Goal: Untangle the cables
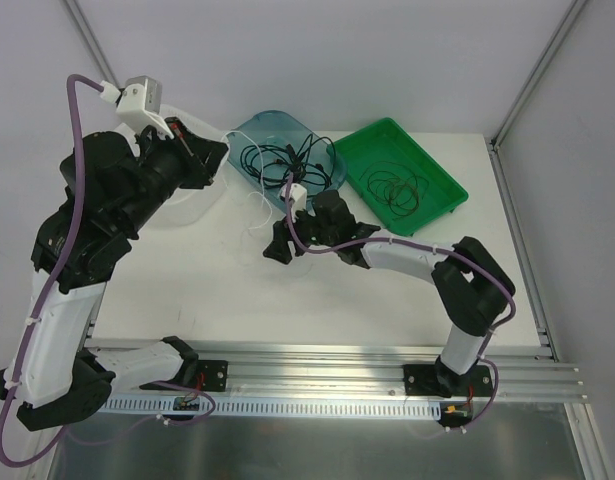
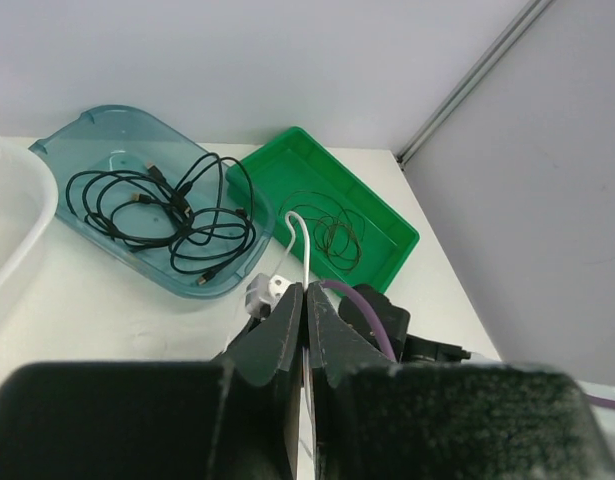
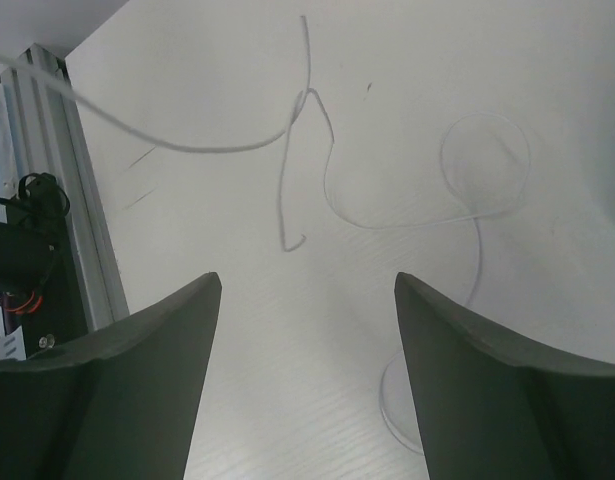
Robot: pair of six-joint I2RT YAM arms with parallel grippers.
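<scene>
Black cables [image 1: 285,156] lie tangled in a blue tray [image 1: 272,122], also in the left wrist view [image 2: 167,212]. A dark brown cable [image 1: 395,188] lies coiled in a green tray [image 1: 442,178], also in the left wrist view [image 2: 332,232]. A thin white cable [image 1: 255,205] runs over the table between the arms. My left gripper [image 2: 307,296] is shut on this white cable [image 2: 299,235] and is raised beside the blue tray [image 1: 219,150]. My right gripper [image 1: 280,247] is open and empty, low over the table, with loops of the white cable [image 3: 327,185] just ahead of its fingers [image 3: 457,350].
A clear plastic bin [image 1: 192,208] stands at the left of the table under my left arm, its edge also in the left wrist view [image 2: 9,228]. The aluminium rail [image 1: 317,365] runs along the near edge. My right wrist [image 2: 387,320] lies far below and to the right of my left gripper.
</scene>
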